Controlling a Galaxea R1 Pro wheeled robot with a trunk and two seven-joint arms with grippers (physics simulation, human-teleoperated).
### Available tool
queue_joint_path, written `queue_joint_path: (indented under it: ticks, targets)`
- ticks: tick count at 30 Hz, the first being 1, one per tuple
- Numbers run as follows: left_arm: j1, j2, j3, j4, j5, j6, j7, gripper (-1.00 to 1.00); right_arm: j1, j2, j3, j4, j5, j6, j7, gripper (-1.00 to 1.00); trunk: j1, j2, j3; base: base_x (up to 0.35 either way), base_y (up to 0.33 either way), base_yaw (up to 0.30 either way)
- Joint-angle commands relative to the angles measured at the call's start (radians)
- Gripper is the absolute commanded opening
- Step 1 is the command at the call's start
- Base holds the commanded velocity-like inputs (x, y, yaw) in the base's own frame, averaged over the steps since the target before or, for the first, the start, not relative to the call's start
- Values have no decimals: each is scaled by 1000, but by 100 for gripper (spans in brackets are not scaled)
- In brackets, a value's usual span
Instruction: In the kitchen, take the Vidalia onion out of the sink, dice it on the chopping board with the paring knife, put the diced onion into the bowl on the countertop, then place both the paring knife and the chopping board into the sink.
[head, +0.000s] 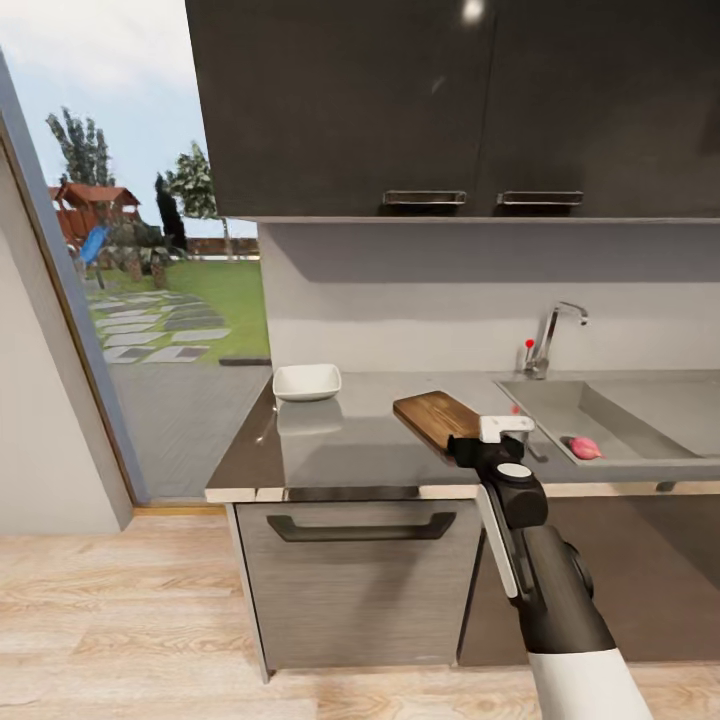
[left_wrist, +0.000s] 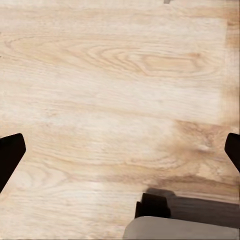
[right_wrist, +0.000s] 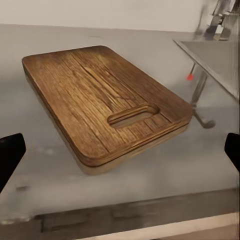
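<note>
The dark brown chopping board (head: 435, 417) lies on the grey countertop (head: 330, 445), its slot handle end (right_wrist: 132, 115) towards me. My right gripper (head: 492, 440) hovers at that near end, just above the counter edge. In the right wrist view the gripper (right_wrist: 120, 152) is open, its dark fingertips (right_wrist: 10, 156) wide apart with nothing between them. A white bowl (head: 307, 381) stands at the counter's back left. The pinkish onion (head: 585, 448) lies in the sink (head: 640, 420). My left gripper (left_wrist: 120, 150) is open over the wooden floor. The paring knife is out of view.
The chrome faucet (head: 552, 338) with a red knob (head: 529, 344) stands behind the sink and mirrors in the steel top (right_wrist: 200, 95). Dark wall cabinets (head: 450, 100) hang above. A cabinet door with a bar handle (head: 360, 527) is below. A doorway to a garden (head: 150, 300) is at left.
</note>
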Motion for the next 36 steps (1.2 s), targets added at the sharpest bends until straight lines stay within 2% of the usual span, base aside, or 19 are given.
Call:
queue_joint_path:
  ticks: [1,3,6,7,8,15,28,36]
  targets:
    - [-1,5,0,9,9,-4,-2,100,-1,-2,1,-1,10,6,-3,100,0,-1,-1,4,1,0]
    - [-1,11,0,30,10,-4,-2,100,-1,-4,-1,-1,10,2,-37,100,0,-1,-1,2,0,0]
    - [-1,15,0,47,10,-4,-2,100,-1,-4,-1,-1,9,-31,-135,100,0,-1,-1,0,0,0]
    - [-1,16,0,51,10,-4,-2,100,-1,-1,-2,-1,6,-66,-199,100,0,-1,-1,0,0,0]
    - [-1,16,0,52,10,-4,-2,100,-1,0,-2,-1,5,-70,-206,100,0,-1,-1,0,0,0]
    - [-1,17,0,52,10,-4,-2,100,-1,3,-2,0,0,-76,-217,100,0,-1,-1,42,1,0]
    - [-1,17,0,56,12,-3,-2,100,-1,5,-2,2,-2,-78,-218,100,0,-1,-1,257,86,0]
    - [-1,14,-2,170,10,-2,-2,100,-1,3,-12,3,-1,-78,-219,100,0,-1,-1,44,6,0]
